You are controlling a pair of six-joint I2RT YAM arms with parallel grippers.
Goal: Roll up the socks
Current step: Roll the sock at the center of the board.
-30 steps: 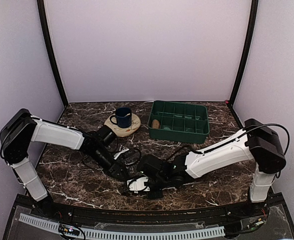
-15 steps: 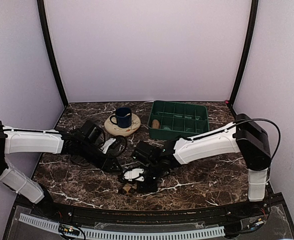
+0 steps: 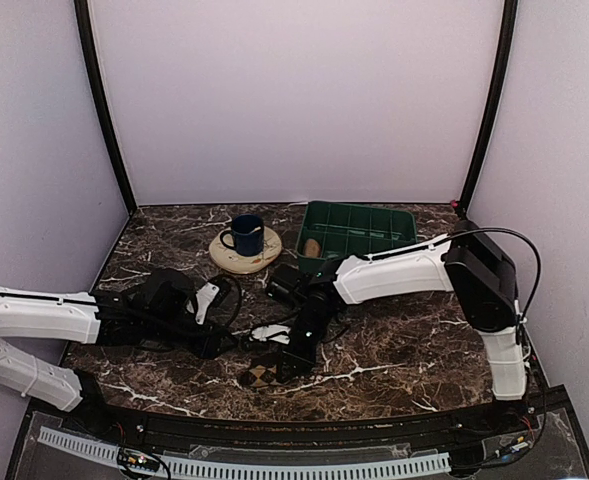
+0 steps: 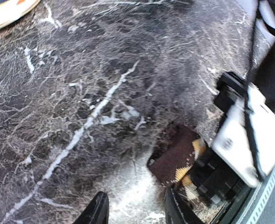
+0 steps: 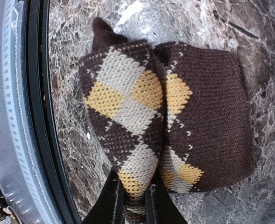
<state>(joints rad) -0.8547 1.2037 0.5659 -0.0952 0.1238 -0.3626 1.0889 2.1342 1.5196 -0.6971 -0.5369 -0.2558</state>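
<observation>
A: What colours are on the sock?
B: Dark brown, with argyle diamonds in yellow and pale beige, crossed by thin pale stitch lines
A: And the table?
B: Dark brown marble, veined white
A: Upper middle of the top view?
B: A navy mug, a cream disc, a green tray, a tan bundle

No legible text or labels anywhere

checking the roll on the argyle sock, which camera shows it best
The right wrist view: the argyle sock fills the frame, folded, its edge pinched by the right end effector. The left wrist view shows only one corner beside that end effector; the top view, a small patch.
</observation>
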